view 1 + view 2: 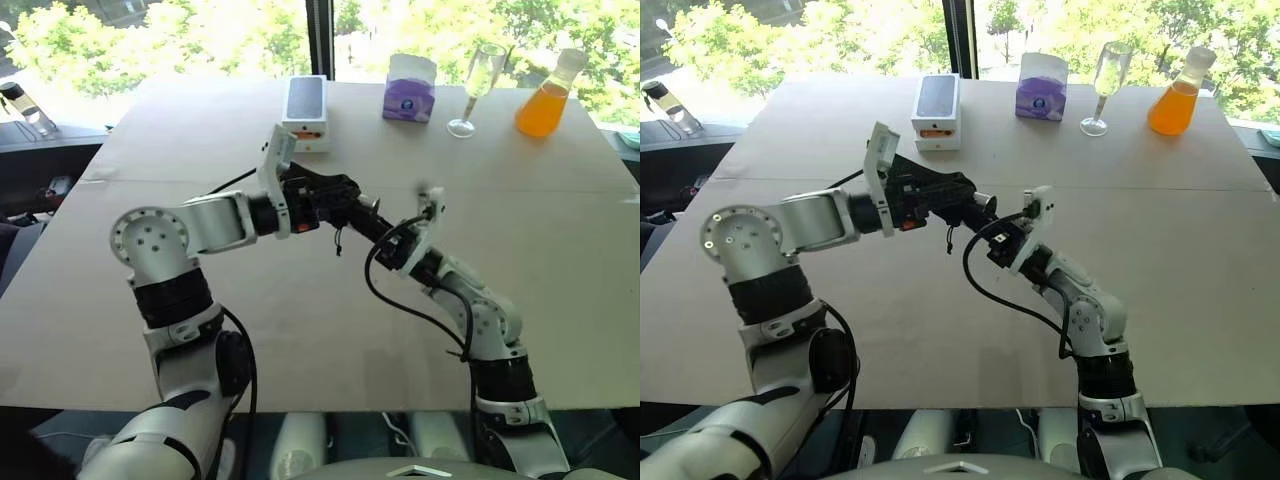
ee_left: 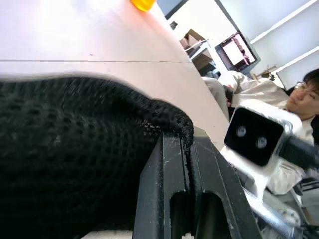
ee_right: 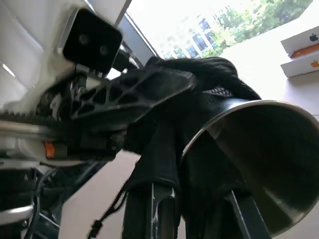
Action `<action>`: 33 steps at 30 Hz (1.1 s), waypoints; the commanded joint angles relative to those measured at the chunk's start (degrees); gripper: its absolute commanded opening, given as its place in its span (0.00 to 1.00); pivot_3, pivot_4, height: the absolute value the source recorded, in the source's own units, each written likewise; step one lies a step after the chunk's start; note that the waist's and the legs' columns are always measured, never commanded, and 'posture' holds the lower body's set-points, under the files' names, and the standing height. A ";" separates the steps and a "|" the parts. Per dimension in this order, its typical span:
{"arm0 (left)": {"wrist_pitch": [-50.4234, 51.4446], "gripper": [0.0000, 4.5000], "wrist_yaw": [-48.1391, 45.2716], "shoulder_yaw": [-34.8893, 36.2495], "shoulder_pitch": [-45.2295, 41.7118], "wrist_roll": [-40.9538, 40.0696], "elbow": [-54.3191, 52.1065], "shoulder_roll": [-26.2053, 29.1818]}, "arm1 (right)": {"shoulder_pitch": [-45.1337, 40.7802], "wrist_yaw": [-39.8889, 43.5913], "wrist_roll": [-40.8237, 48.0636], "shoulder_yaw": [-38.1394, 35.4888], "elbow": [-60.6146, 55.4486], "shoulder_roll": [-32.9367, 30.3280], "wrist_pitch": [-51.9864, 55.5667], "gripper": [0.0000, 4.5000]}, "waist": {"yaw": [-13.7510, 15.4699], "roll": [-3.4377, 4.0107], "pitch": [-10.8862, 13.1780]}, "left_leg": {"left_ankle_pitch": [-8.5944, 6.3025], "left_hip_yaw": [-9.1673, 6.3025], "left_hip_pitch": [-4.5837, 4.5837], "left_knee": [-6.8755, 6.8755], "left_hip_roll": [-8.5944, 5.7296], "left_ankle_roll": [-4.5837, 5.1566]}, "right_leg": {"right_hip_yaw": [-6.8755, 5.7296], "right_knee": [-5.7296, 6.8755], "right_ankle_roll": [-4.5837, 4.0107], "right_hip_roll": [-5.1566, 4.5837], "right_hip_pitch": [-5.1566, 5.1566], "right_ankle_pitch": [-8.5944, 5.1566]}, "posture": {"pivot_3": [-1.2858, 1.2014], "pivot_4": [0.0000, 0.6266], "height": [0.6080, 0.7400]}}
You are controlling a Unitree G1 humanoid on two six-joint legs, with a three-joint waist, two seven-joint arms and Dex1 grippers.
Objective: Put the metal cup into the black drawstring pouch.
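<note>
Both grippers meet above the middle of the table (image 1: 560,260). My left gripper (image 1: 325,198) is shut on the rim of the black drawstring pouch (image 1: 345,205); the mesh fabric (image 2: 75,149) is pinched between its fingers (image 2: 164,189). A thin cord dangles below it. My right gripper (image 1: 380,232) comes in from the right, shut on the wall of the metal cup (image 3: 259,149). The cup is shiny, and its open mouth faces the right wrist camera. Its far end presses into the pouch (image 3: 214,69), whose fabric hides the base.
At the table's far edge stand a white phone box (image 1: 305,110), a purple tissue box (image 1: 410,88), a tall stemmed glass (image 1: 478,85) and a flask of orange liquid (image 1: 548,95). A person (image 2: 299,94) sits off to the side in the left wrist view.
</note>
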 commanded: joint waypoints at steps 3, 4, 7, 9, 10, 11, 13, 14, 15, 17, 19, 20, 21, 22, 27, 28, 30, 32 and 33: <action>-0.75 0.00 -0.01 0.12 -4.30 -0.23 3.90 -1.86 | -3.48 5.62 -9.98 8.95 -1.55 -3.88 -7.99 0.02 | 0.04 0.00 0.00 | 0.00 0.01 0.00 0.00 0.00 0.00 | 0.01 -0.01 0.00 -0.01 0.00 0.00 | 0.52 0.24 0.98; -0.96 0.00 -0.14 -0.04 -4.84 -0.13 4.32 -2.02 | -3.74 5.95 -10.61 9.15 -1.15 -4.19 -8.37 0.02 | 0.12 0.00 0.00 | 0.00 0.00 0.00 0.00 0.01 0.00 | 0.00 -0.01 0.00 -0.01 0.00 0.00 | 0.52 0.24 0.98; 0.38 0.00 -1.13 -0.41 -6.18 -1.40 4.68 -2.78 | -4.72 6.92 -14.90 10.58 0.83 -5.91 -10.93 0.02 | 0.09 0.00 0.00 | 0.01 -0.02 -0.02 0.00 0.00 -0.01 | -0.02 -0.02 0.00 -0.02 0.01 0.00 | 0.52 0.24 0.98; 1.33 0.00 -1.75 -1.08 -6.22 -2.93 3.95 -3.04 | -5.39 6.91 -18.35 11.62 2.39 -6.88 -13.63 0.02 | 0.10 0.00 0.00 | 0.01 -0.01 -0.02 0.01 0.00 -0.01 | -0.01 -0.03 0.00 -0.03 0.01 0.00 | 0.52 0.24 0.98; 1.42 0.00 -2.07 -2.43 -5.23 -4.77 3.08 -2.53 | -5.92 6.61 -20.08 11.90 3.27 -7.12 -15.18 0.02 | 0.07 0.00 0.00 | 0.01 -0.01 -0.02 0.01 0.00 -0.01 | -0.02 -0.03 0.00 -0.03 0.01 0.00 | 0.52 0.24 0.98; 1.42 0.00 -2.54 -4.19 -3.77 -6.75 1.92 -1.52 | -6.69 6.01 -22.43 12.33 4.16 -7.59 -16.81 0.02 | 0.00 0.00 0.00 | 0.01 -0.01 -0.01 0.00 0.01 -0.01 | -0.02 -0.03 0.00 -0.03 0.01 0.00 | 0.52 0.24 0.98; 1.42 0.00 -3.58 -7.29 -0.93 -8.89 -0.66 0.78 | -8.58 6.40 -29.41 15.17 6.48 -10.30 -22.37 0.02 | -0.24 0.02 0.02 | 0.02 0.00 0.01 -0.02 0.03 -0.03 | 0.01 -0.02 0.00 -0.03 0.00 0.00 | 0.52 0.24 0.98; 1.42 0.00 -3.85 -8.17 0.05 -9.33 -1.26 1.63 | -9.26 6.82 -31.93 16.30 7.36 -11.45 -24.61 0.02 | -0.34 0.04 0.02 | 0.02 0.02 0.02 -0.03 0.03 -0.04 | 0.04 -0.01 0.00 -0.03 -0.01 0.00 | 0.52 0.24 0.98; 1.42 0.00 -3.84 -8.51 0.73 -9.25 -1.63 2.02 | -10.09 6.77 -34.72 17.42 8.56 -12.61 -27.39 0.02 | -0.28 0.06 0.04 | 0.02 0.04 0.05 -0.04 0.03 -0.04 | 0.07 -0.01 0.00 -0.04 -0.01 0.00 | 0.52 0.24 0.98; 1.42 0.00 -3.93 -8.99 1.55 -8.35 -2.01 2.43 | -11.55 7.24 -39.46 19.51 11.06 -14.86 -33.01 0.02 | -0.05 0.05 0.04 | 0.03 0.02 0.04 -0.03 0.03 -0.05 | 0.03 0.00 0.00 -0.05 0.00 0.00 | 0.52 0.24 0.98; 0.91 0.00 -4.75 -9.87 2.63 -6.48 -3.45 3.00 | -12.76 6.30 -42.42 19.93 13.30 -15.62 -37.36 0.02 | 0.04 0.05 0.04 | 0.04 -0.01 0.03 -0.02 0.02 -0.07 | 0.00 -0.01 0.00 -0.05 0.00 0.00 | 0.52 0.24 0.98; 0.45 0.00 -5.16 -10.31 3.18 -5.79 -4.12 3.32 | -13.19 5.82 -43.25 19.86 14.20 -15.66 -38.87 0.02 | 0.05 0.05 0.04 | 0.04 0.00 0.03 -0.03 0.01 -0.07 | 0.01 -0.01 0.00 -0.05 0.00 0.00 | 0.52 0.24 0.98; -1.24 0.00 -5.65 -10.99 4.54 -4.11 -5.04 4.11 | -13.38 6.03 -44.05 19.99 14.86 -16.11 -40.36 0.02 | 0.02 0.05 0.04 | 0.04 -0.01 0.03 -0.03 0.01 -0.07 | 0.01 -0.02 0.00 -0.05 0.01 0.00 | 0.52 0.24 0.98; -3.20 0.00 -6.47 -11.04 5.75 -3.08 -5.59 4.34 | -13.33 6.39 -43.99 19.73 15.28 -16.19 -41.20 0.02 | 0.00 0.05 0.04 | 0.04 0.00 0.03 -0.03 0.01 -0.07 | 0.01 -0.04 0.00 -0.05 0.02 0.00 | 0.52 0.24 0.98; -12.97 0.00 -12.13 -13.51 10.48 3.54 -8.15 7.13 | -10.51 8.91 -34.42 14.77 12.22 -13.10 -35.68 0.02 | 0.04 0.07 0.05 | 0.07 -0.02 0.02 -0.05 0.04 -0.13 | -0.04 -0.06 -0.01 -0.04 0.02 0.00 | 0.52 0.24 0.98; -14.97 0.00 -13.06 -13.84 11.03 4.93 -7.84 7.44 | -9.85 9.57 -31.93 13.98 11.25 -12.30 -33.77 0.02 | 0.08 0.06 0.05 | 0.07 -0.02 0.02 -0.04 0.04 -0.13 | -0.04 -0.06 -0.01 -0.04 0.02 0.00 | 0.52 0.24 0.98; -19.25 0.00 -14.94 -14.45 11.50 7.85 -6.67 7.98 | -8.71 11.18 -27.31 12.86 9.56 -10.79 -29.87 0.02 | 0.13 0.07 0.05 | 0.07 -0.07 0.05 -0.03 0.04 -0.13 | -0.09 -0.08 -0.01 -0.04 0.12 0.00 | 0.52 0.24 0.98; -20.97 0.00 -16.07 -14.58 11.40 9.39 -4.81 8.67 | -8.18 11.92 -25.56 12.46 8.40 -9.96 -27.89 0.02 | 0.09 0.08 0.05 | 0.07 -0.08 0.05 -0.04 0.04 -0.13 | -0.10 -0.08 -0.01 -0.04 0.12 0.00 | 0.52 0.24 0.98; -21.65 0.00 -16.79 -14.80 11.38 10.17 -4.21 9.35 | -7.90 11.89 -24.30 12.02 7.49 -9.31 -26.71 0.02 | 0.07 0.08 0.06 | 0.07 -0.07 0.05 -0.04 0.04 -0.12 | -0.09 -0.08 -0.01 -0.04 0.11 0.00 | 0.52 0.24 0.98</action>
